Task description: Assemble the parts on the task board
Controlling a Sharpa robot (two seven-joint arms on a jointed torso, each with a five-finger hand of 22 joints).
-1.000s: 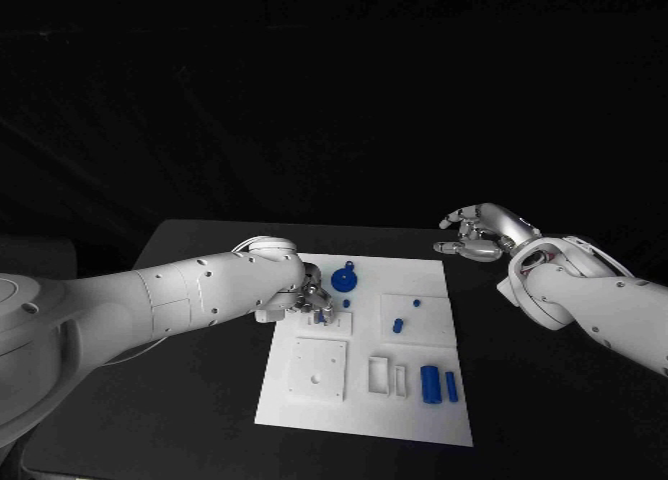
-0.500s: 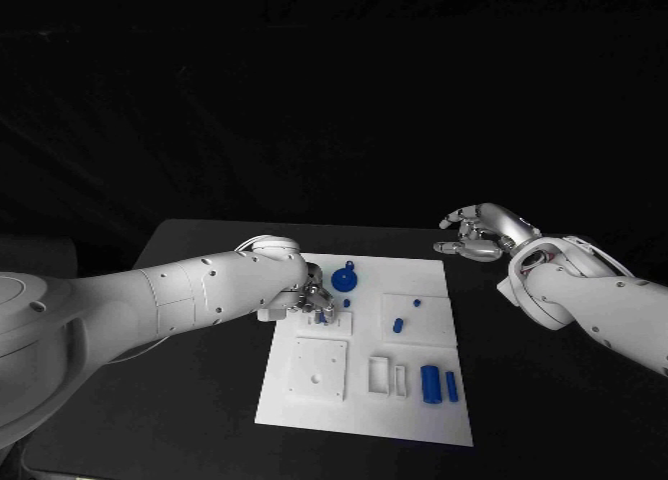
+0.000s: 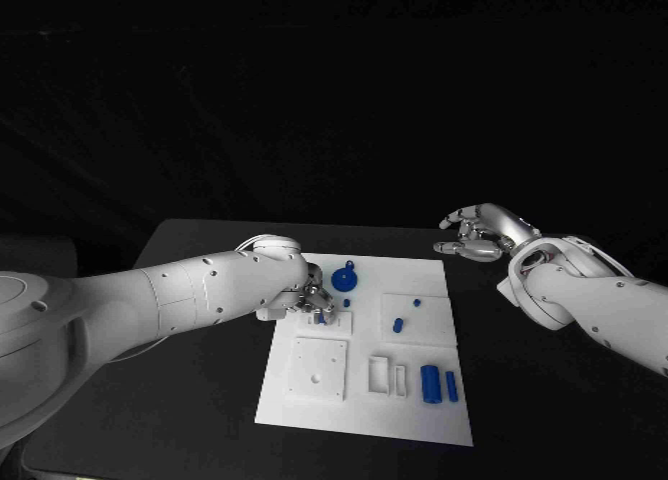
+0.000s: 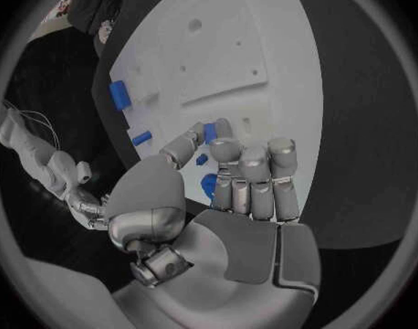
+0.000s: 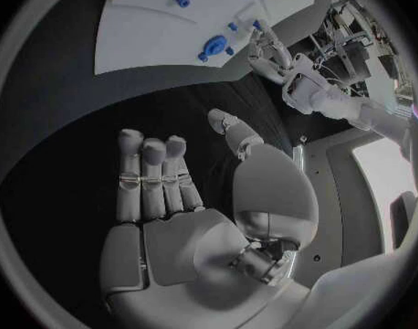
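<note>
The white task board (image 3: 421,420) lies in the middle of the black table. My left hand (image 3: 308,298) hovers low over the board's far left part and pinches a small blue peg (image 4: 209,133) between thumb and a finger. Just past it on the board lies a round blue part (image 3: 346,278). A short blue peg (image 3: 398,325) stands in the middle right field, and two blue blocks (image 3: 438,385) lie side by side near the front right. My right hand (image 3: 478,232) hangs over the table beyond the board's far right corner, fingers loosely apart and holding nothing.
A raised white square plate (image 3: 320,368) with small holes sits on the board's front left. Narrow white slots (image 3: 383,375) lie beside it. Bare black table (image 3: 550,400) flanks the board on both sides.
My left hand has stayed still over the board with the peg in its fingers. The right hand has not moved.
</note>
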